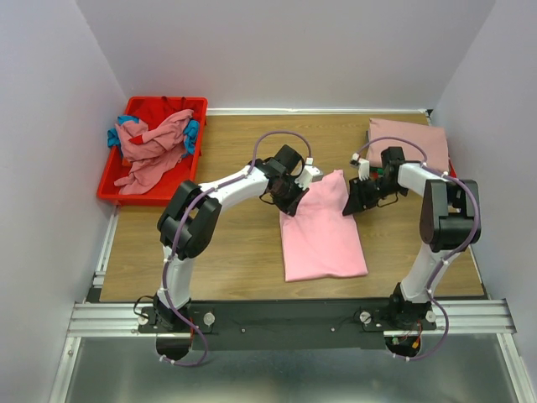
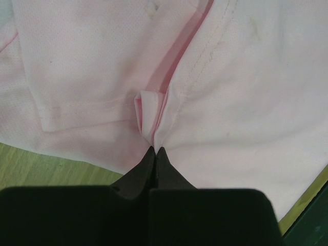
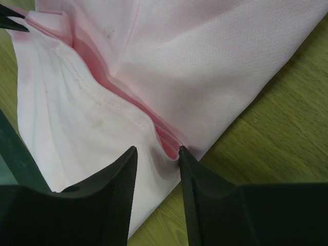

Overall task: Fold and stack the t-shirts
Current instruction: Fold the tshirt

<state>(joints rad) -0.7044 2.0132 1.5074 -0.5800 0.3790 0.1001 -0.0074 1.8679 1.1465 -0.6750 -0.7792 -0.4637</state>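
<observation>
A bright pink t-shirt (image 1: 323, 231) lies folded lengthwise in the middle of the table. My left gripper (image 1: 289, 200) is at its far left corner, shut on a pinch of the pink cloth (image 2: 148, 110); the fingertips (image 2: 155, 149) meet with fabric bunched between them. My right gripper (image 1: 357, 201) is at the right edge. Its jaws stand apart around the shirt's layered edge (image 3: 164, 138), and the right finger (image 3: 192, 174) touches the fold. A dusty rose t-shirt (image 1: 409, 138) lies folded flat at the back right.
A red plastic bin (image 1: 113, 189) at the back left holds a heap of crumpled shirts, dusty rose (image 1: 151, 147) over teal (image 1: 191, 134). White walls close in the table on three sides. Bare wood (image 3: 271, 138) shows beside the pink shirt.
</observation>
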